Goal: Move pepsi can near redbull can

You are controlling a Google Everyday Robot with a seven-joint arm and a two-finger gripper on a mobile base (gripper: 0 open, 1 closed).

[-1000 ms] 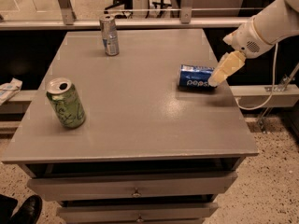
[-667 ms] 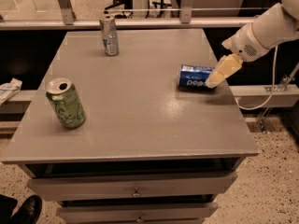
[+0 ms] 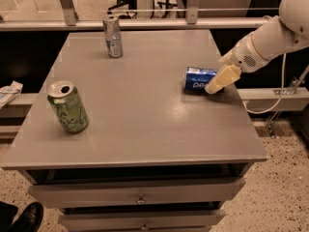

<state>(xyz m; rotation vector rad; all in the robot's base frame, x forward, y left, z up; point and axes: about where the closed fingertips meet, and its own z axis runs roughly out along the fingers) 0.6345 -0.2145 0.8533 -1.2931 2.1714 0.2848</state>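
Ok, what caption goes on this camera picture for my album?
Gripper at the lying pepsi can; redbull can stands across the grey table.

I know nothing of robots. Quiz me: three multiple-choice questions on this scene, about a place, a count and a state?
1. Where is the gripper? A. by the pepsi can B. at the left edge C. at the near edge
2. How many cans are on the table? A. two B. three C. four
3. The pepsi can is: A. upright B. on its side C. lifted
Answers: 1A, it is at that can's right end; 2B, pepsi, redbull can and green can; 3B, its side lies on the table.
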